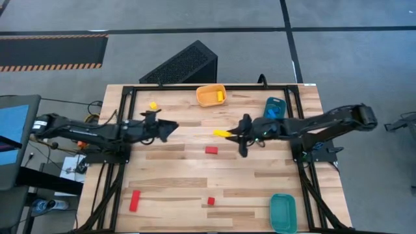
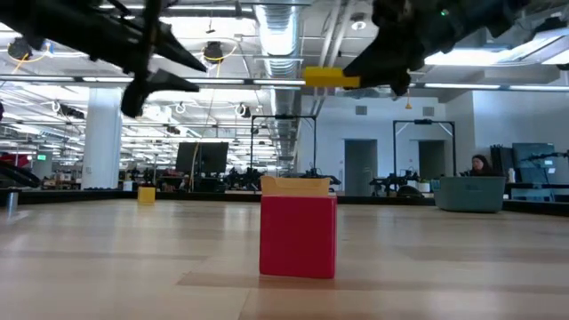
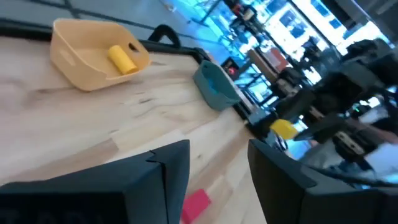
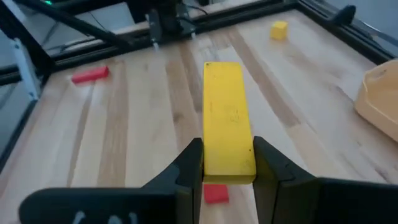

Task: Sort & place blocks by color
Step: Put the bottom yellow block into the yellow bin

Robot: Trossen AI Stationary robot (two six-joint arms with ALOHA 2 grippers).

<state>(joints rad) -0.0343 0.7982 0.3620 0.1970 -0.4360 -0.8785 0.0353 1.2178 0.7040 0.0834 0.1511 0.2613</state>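
My right gripper (image 1: 239, 134) hovers over the middle of the table, shut on a yellow bar (image 4: 227, 118). My left gripper (image 3: 217, 180) is open and holds nothing; it hangs above the table left of centre (image 1: 166, 128). A red oblong block lies flat on the wood just below the held bar. A red bar (image 1: 134, 200) and a small red cube (image 1: 210, 201) rest near the near edge. A yellow cube (image 1: 153, 105) sits at the far left. One yellow block (image 3: 122, 59) lies inside the orange tray (image 3: 74, 43). My right gripper pinches the yellow bar's near end (image 4: 229, 167) between its two fingers (image 4: 189, 167), one on each long side. The fingers come level from the table's right and lie along the bar. The bar sticks out ahead of them toward the left, level and lifted clear (image 2: 331, 77).
The orange tray (image 1: 207, 99) stands at the far edge, a blue tray (image 1: 275, 107) right of it beside my right arm, and a teal tray (image 1: 283, 212) at the near right corner. A black frame rail (image 4: 186, 25) runs along the table's sides. A person (image 2: 480, 165) sits far behind.
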